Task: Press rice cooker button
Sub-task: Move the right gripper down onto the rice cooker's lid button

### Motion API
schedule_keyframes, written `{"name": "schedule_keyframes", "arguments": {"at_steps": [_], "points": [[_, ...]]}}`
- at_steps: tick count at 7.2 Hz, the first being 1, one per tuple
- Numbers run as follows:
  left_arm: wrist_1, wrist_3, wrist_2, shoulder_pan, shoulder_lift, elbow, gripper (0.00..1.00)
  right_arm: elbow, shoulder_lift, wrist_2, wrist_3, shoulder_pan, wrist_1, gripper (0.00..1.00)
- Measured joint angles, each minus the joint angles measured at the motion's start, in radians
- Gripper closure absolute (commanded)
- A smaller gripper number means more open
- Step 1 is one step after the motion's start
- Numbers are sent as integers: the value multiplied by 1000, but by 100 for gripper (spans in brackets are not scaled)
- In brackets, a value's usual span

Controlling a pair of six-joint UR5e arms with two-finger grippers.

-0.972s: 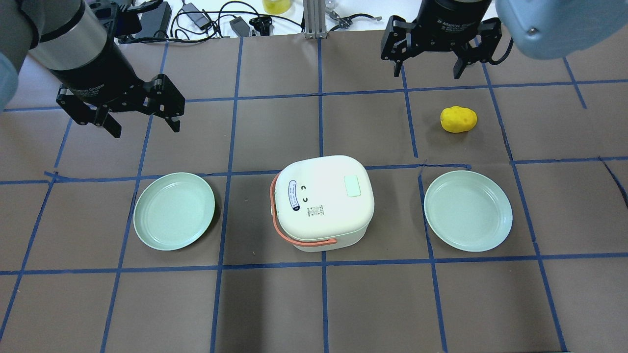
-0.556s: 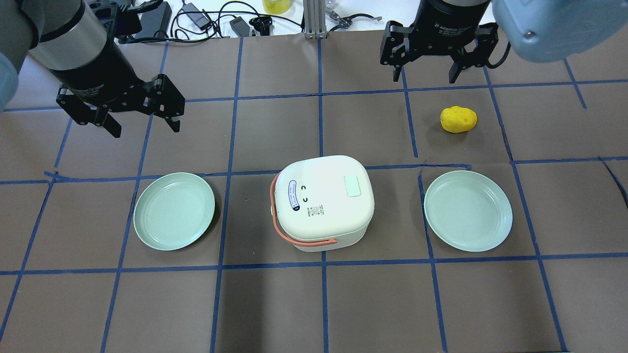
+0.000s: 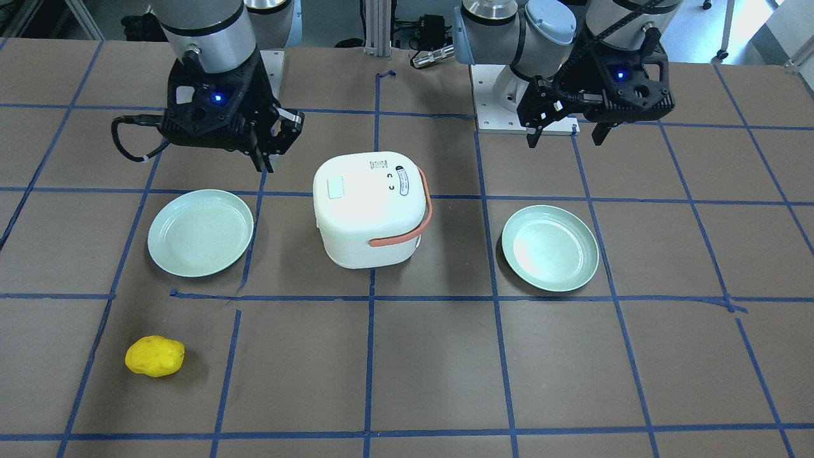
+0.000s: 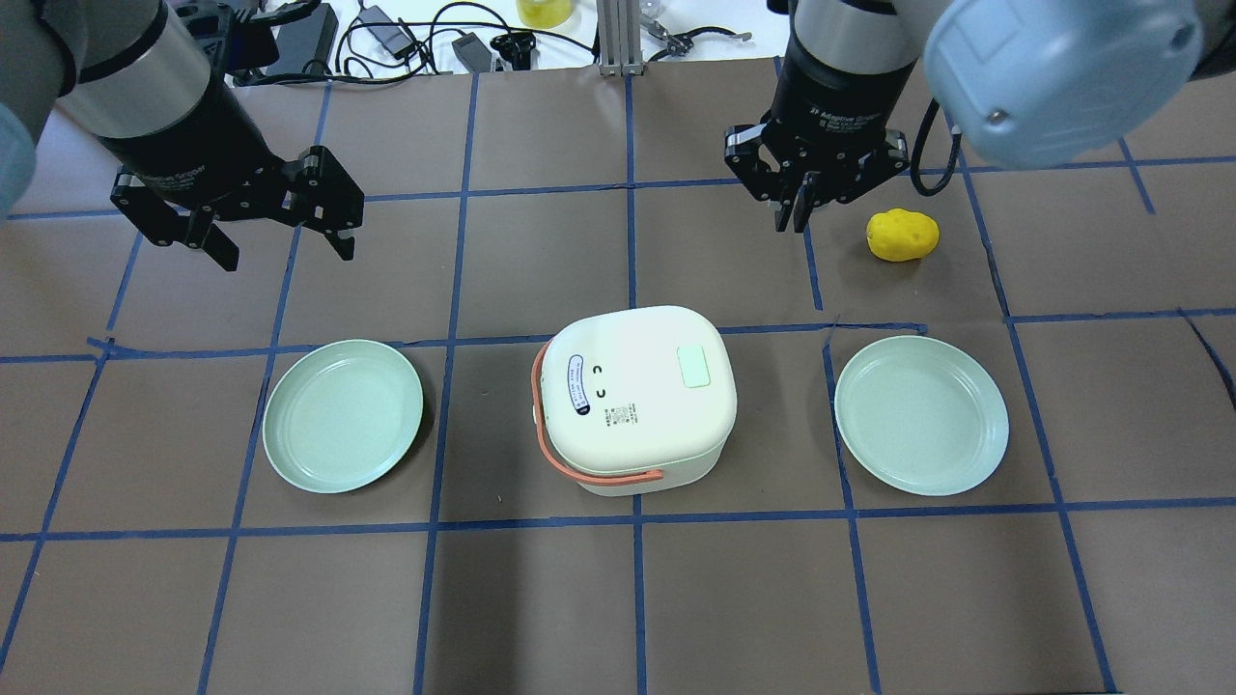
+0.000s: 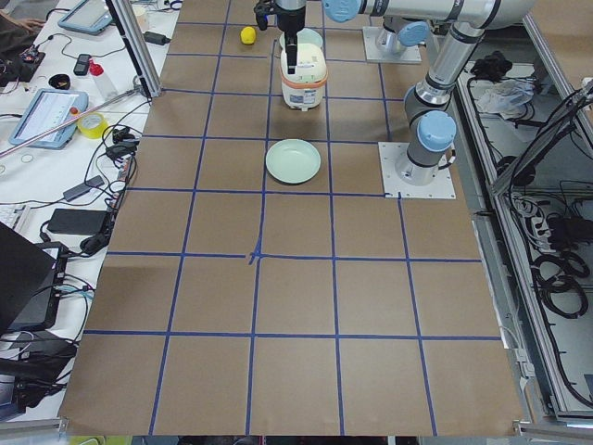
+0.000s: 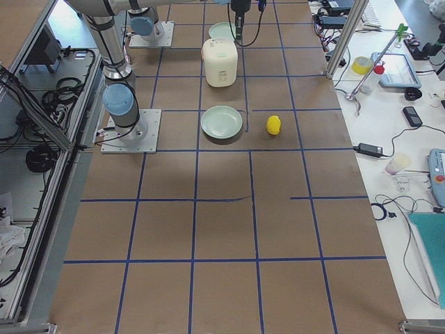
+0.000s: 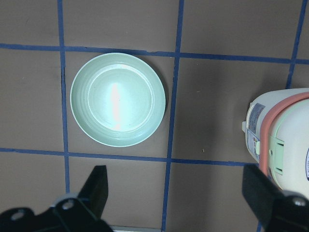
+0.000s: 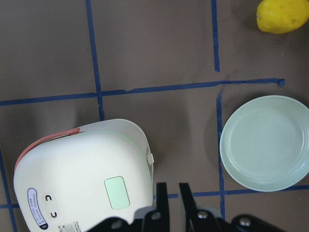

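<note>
The white rice cooker [image 4: 632,396] with an orange handle stands mid-table, its lid down. Its pale green button [image 4: 694,367] sits on the lid's right side and also shows in the right wrist view [image 8: 117,192]. My right gripper [image 4: 800,217] hangs above the table beyond the cooker and to its right, fingers shut and holding nothing; in the right wrist view its fingertips [image 8: 161,193] lie just right of the button. My left gripper [image 4: 285,251] is open and empty, far left of the cooker, above the left plate [image 7: 118,99].
Two pale green plates flank the cooker, one on the left [image 4: 343,415] and one on the right [image 4: 920,415]. A yellow lemon-like object [image 4: 902,235] lies right of my right gripper. Cables and tools lie along the far table edge [image 4: 406,39].
My right gripper has moved nearer and leftward toward the cooker and has shut its fingers, which were wide open before. The left arm, cooker and plates have not moved.
</note>
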Motion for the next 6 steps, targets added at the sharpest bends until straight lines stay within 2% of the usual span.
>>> {"name": "schedule_keyframes", "arguments": {"at_steps": [2, 4, 6], "points": [[0, 0, 0, 0, 0, 0, 0, 60, 7, 7, 25, 56, -25, 85], [0, 0, 0, 0, 0, 0, 0, 144, 20, -1, 51, 124, -128, 85], [0, 0, 0, 0, 0, 0, 0, 230, 33, 0, 59, 145, -236, 85]]}}
